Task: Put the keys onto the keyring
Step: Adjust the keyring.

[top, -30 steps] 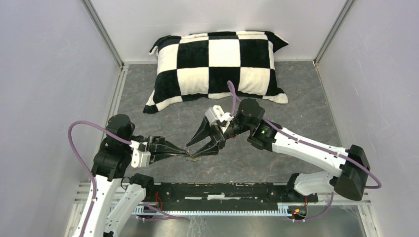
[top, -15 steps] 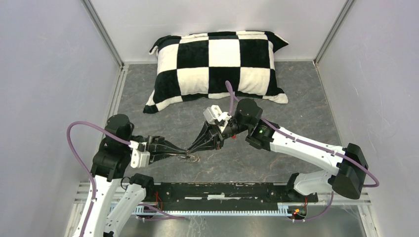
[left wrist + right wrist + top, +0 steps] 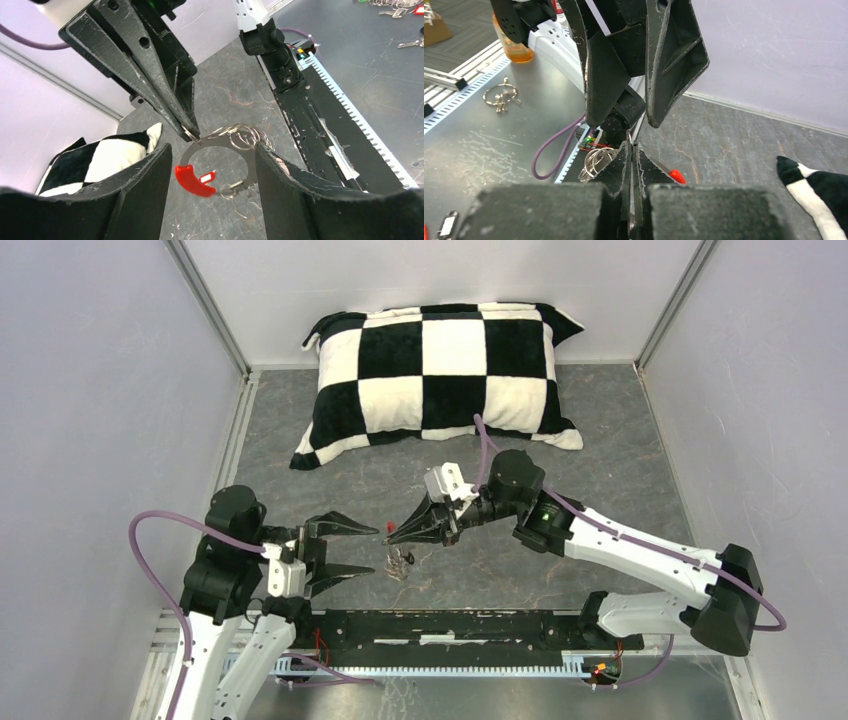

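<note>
High above the grey table (image 3: 600, 440), in the gap between the two arms, the right gripper (image 3: 392, 536) is clenched on the keyring (image 3: 215, 142), nipping the thin silvery wire at the very tips of its fingers. The rest of the loop sags from that one pinch towards the tabletop. The left wrist camera shows the bright red section (image 3: 189, 180) at the low side of the loop and a cluster of small rings (image 3: 245, 137) bunched along the wire near the top.

The left gripper (image 3: 372, 549) faces it from just beside, jaws spread wide and holding nothing. Seen from its own wrist, its two fingers (image 3: 145, 195) frame the dangling loop, a pose that appears chosen to let it close on the wire or on a key while the right arm keeps the ring lifted and steady.

A tiny red-and-white tag lies on the table far below, seen behind the loop. The black-and-white key may be the small dark piece seen by the loop from above.

Holding the wire at a single point probably leaves it free to swing, so any grab by the open hand would call for a slow approach. A checkered pillow (image 3: 440, 370) lies at the far end, well apart from the work.
</note>
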`<state>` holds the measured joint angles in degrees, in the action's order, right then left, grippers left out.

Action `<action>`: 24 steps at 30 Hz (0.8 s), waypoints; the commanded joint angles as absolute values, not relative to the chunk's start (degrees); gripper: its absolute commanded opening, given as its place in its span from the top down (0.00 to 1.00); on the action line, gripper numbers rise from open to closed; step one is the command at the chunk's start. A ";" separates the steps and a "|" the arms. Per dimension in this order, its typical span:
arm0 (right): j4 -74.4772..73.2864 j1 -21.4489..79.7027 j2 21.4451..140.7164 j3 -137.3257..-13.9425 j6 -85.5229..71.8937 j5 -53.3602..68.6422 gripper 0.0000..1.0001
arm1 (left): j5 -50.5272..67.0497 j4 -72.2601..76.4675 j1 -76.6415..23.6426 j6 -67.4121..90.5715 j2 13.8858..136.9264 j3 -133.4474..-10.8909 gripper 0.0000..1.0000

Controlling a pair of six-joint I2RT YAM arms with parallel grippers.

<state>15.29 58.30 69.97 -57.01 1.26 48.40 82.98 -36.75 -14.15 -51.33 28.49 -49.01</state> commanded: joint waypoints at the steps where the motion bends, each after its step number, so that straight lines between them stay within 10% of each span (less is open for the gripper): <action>1: 16.13 61.40 66.96 -55.82 6.66 40.62 1.00 | 78.76 -35.08 -13.97 -49.45 27.80 -49.55 0.32; 15: 18.37 72.13 60.80 -48.60 21.95 14.48 1.00 | 81.40 -39.10 -13.97 -42.32 28.29 -50.00 0.68; 24: 21.47 73.95 61.18 -46.94 22.50 12.36 1.00 | 79.72 -39.48 -13.93 -44.57 27.90 -47.96 0.49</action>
